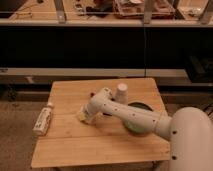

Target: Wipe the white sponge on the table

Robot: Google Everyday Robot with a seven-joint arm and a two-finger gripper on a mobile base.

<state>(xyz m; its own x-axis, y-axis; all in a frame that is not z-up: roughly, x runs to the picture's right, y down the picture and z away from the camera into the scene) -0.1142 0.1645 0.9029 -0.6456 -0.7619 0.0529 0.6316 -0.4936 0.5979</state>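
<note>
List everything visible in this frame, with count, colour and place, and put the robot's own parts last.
table: one, light plank-grained wood, centre of the view.
white sponge: one, off-white, on the table left of centre, at the tip of the arm.
bottle-like object: one, long and white, lying at the table's left edge.
cup: one, white, upturned, toward the table's back right.
bowl: one, dark green, right side of the table, partly hidden behind the arm.
counter: one, pale, across the background with clutter on top.
arm: one, white, reaching from lower right across the table.
gripper: one, white, at the sponge.
</note>
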